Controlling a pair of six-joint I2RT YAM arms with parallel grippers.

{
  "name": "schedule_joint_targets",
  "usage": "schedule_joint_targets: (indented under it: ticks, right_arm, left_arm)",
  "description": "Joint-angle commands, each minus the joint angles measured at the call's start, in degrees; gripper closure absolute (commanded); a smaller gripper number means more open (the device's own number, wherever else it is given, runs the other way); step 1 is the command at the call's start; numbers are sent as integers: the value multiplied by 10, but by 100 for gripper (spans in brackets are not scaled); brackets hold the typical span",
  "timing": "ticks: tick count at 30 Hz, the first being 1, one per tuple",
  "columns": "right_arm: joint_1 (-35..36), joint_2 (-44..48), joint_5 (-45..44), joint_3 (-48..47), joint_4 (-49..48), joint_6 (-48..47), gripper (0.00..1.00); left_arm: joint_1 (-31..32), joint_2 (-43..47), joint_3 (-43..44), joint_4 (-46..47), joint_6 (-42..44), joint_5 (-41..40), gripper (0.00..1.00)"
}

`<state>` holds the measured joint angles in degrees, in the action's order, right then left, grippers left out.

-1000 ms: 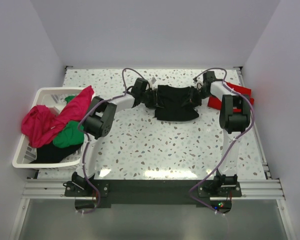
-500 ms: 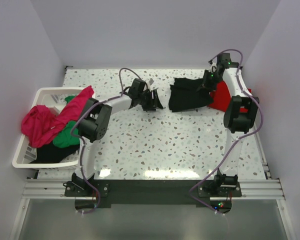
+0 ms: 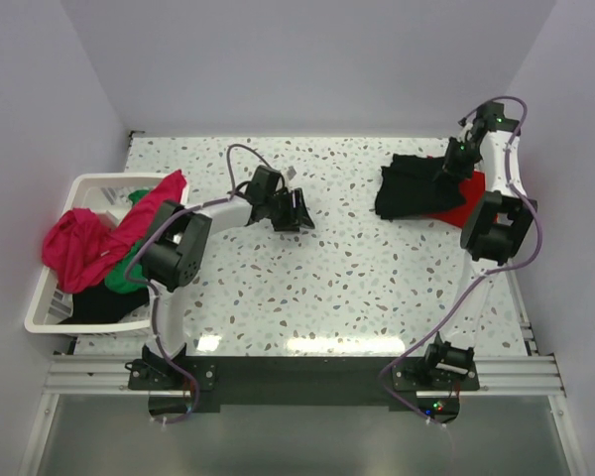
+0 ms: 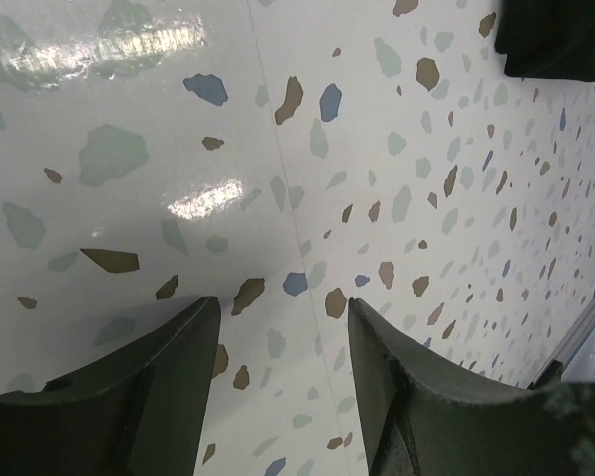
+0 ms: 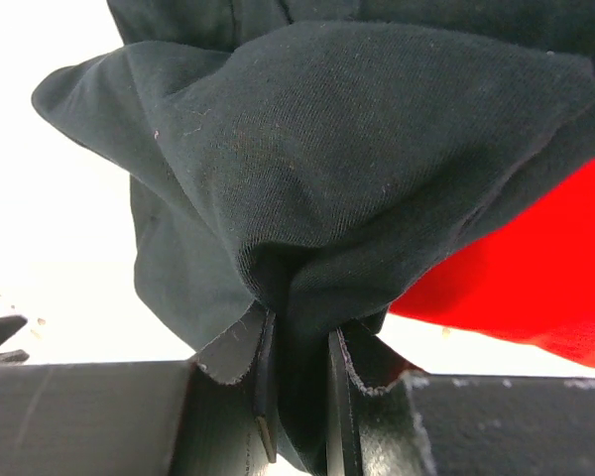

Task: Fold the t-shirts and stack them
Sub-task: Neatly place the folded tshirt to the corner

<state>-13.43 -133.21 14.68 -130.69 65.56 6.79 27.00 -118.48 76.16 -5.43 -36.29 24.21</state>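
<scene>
The black t-shirt point(image 3: 409, 188) is lying folded in a roughly rectangular bundle at the far right of the tabletop point(image 3: 327, 268), its right side draping over the red t-shirt point(image 3: 458, 207). One gathered fold of its matte cloth is being pinched in the right gripper point(image 5: 297, 342), and the fabric is puckering into creases above the pinch. The red t-shirt is lying flat beneath it, showing only along the black one's right and near edges. At the left, the magenta-pink t-shirt point(image 3: 84, 243) is spilling crumpled over the rim of the basket point(image 3: 79, 327), one end trailing towards the tabletop. The green t-shirt point(image 3: 129, 273) is sitting wadded beneath it.
</scene>
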Motion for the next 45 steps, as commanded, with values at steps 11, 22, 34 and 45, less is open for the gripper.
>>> schedule_joint_targets:
  ticks: [11,22,34,45]
  right_arm:
    - [-51,49,33,-64,-1,6,100]
    - [-99,66,58,-78,-23,27,100]
    - [-114,28,-9,-73,-28,22,100]
    - [-114,90,-204,13,-96,40,1]
  left_arm:
    - [-4,68,-28,4,25,-26,41]
    - [-4,135,-75,-9,36,-47,41]
    - [-4,177,-102,-14,34,-61,41]
    - [-4,259,-113,-49,48,-100,41]
